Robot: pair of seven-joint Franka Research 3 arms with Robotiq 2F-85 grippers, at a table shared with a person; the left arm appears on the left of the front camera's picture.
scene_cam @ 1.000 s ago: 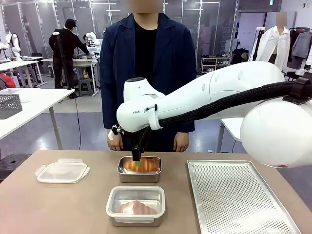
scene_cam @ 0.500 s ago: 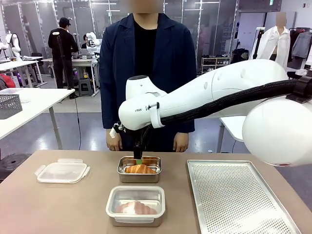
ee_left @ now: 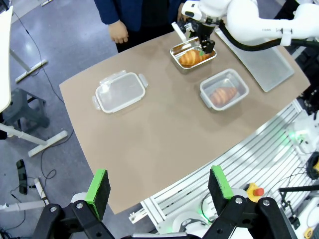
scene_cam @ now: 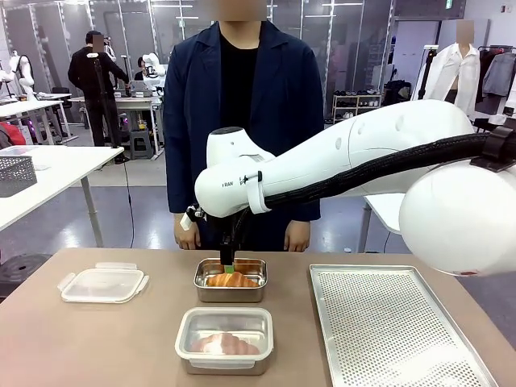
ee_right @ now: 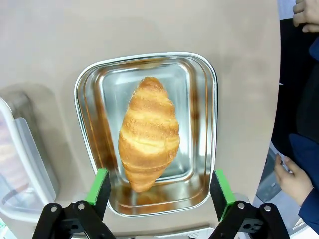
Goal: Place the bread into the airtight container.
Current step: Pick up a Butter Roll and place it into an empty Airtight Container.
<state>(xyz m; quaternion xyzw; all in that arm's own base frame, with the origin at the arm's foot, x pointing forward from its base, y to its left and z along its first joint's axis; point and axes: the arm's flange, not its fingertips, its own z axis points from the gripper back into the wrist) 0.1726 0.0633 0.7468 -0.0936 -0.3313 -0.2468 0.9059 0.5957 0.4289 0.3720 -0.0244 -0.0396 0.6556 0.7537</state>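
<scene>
A golden croissant (ee_right: 148, 131) lies lengthwise in an open steel container (ee_right: 202, 74) at the table's far middle, also seen from the front as the croissant (scene_cam: 231, 280) in the container (scene_cam: 230, 290). My right gripper (ee_right: 158, 175) hovers just above it, open, its green pads well clear on both sides; from the front the right gripper (scene_cam: 229, 263) points straight down over the container's back rim. My left gripper (ee_left: 158, 183) hangs open high above the table's near edge, holding nothing.
A second container (scene_cam: 224, 339) with a clear lid on it holds another croissant nearer to me. A loose clear clip lid (scene_cam: 103, 284) lies at the left. A perforated metal tray (scene_cam: 395, 322) covers the right side. The person's hands (scene_cam: 298, 236) hang at the far edge.
The right gripper has let go of the croissant and risen a little. The croissant now rests low in the steel container.
</scene>
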